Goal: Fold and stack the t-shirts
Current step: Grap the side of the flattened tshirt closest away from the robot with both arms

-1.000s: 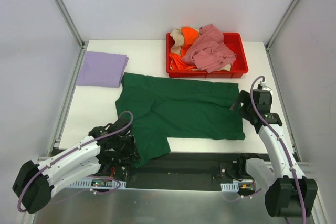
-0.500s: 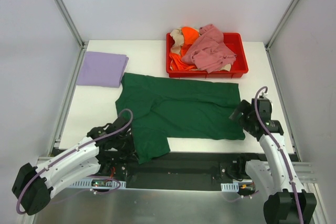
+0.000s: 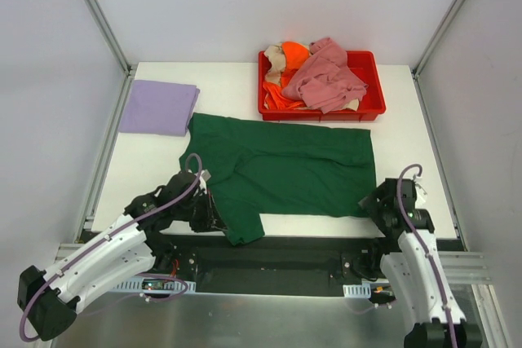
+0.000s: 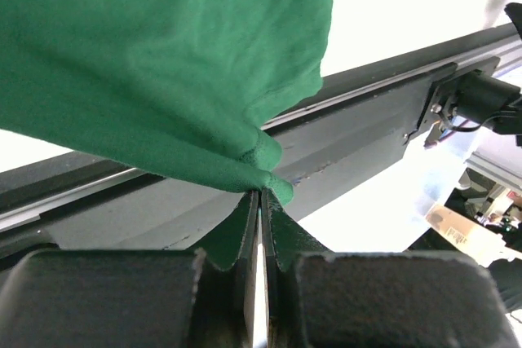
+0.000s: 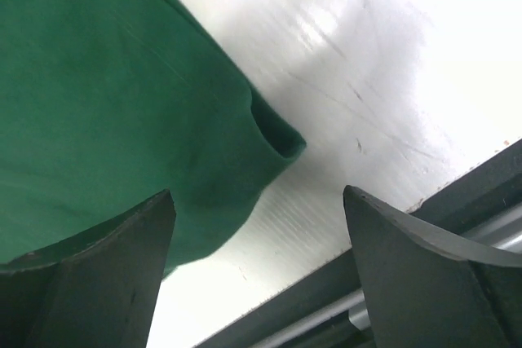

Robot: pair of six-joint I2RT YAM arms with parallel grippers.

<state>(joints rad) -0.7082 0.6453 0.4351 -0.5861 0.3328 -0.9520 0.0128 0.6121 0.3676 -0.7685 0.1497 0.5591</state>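
Note:
The dark green t-shirt (image 3: 281, 169) lies spread across the middle of the white table. Its near left part hangs over the front edge. My left gripper (image 3: 214, 211) is shut on the shirt's near left hem (image 4: 261, 170), pinched between the fingertips. My right gripper (image 3: 373, 205) is open just off the shirt's near right corner (image 5: 273, 138), its fingers either side of the corner and above the table. A folded lavender t-shirt (image 3: 158, 107) lies at the far left. Pink (image 3: 326, 77), orange (image 3: 292, 55) and beige shirts are heaped in the red tray (image 3: 371, 108).
The red tray stands at the back of the table, right of centre. A dark metal rail (image 3: 302, 257) runs along the table's front edge below the shirt. Grey walls and frame posts close in both sides.
My right gripper has moved toward the near edge, down along the shirt's right side to its near right corner. My left gripper has shifted right and forward with the hem; the hanging cloth has shifted.

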